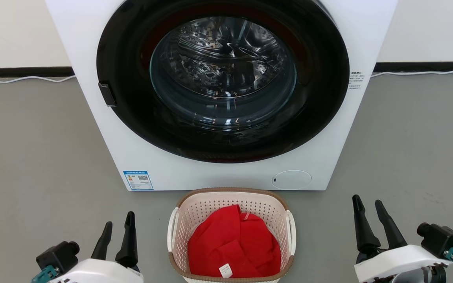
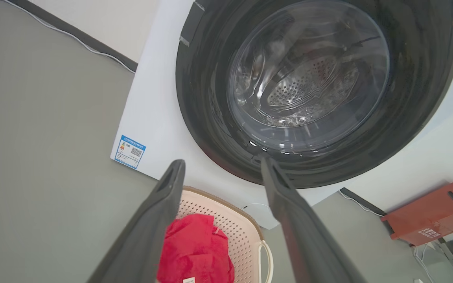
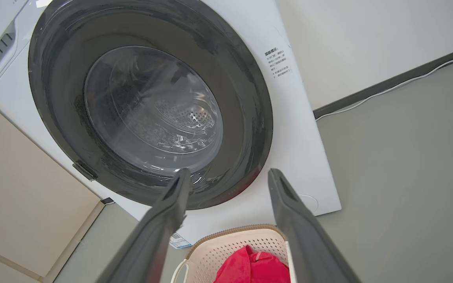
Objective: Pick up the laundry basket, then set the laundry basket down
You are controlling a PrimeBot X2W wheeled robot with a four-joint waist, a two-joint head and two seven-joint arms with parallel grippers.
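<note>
The laundry basket stands on the grey floor right in front of the washer, pale pink-cream with perforated walls, a brown rim and white loop handles on both sides. A red garment lies inside it. My left gripper is open to the basket's left, well apart from its handle. To the basket's right my right gripper is open too, nothing between its fingers. The basket shows low between the fingers of the left gripper in the left wrist view. It sits at the bottom of the right wrist view under the right gripper.
A white front-loading washer with a shut dark round door rises just behind the basket. A white cable runs along the wall's base. An orange-red box stands by the wall off to one side. Open grey floor lies on both sides.
</note>
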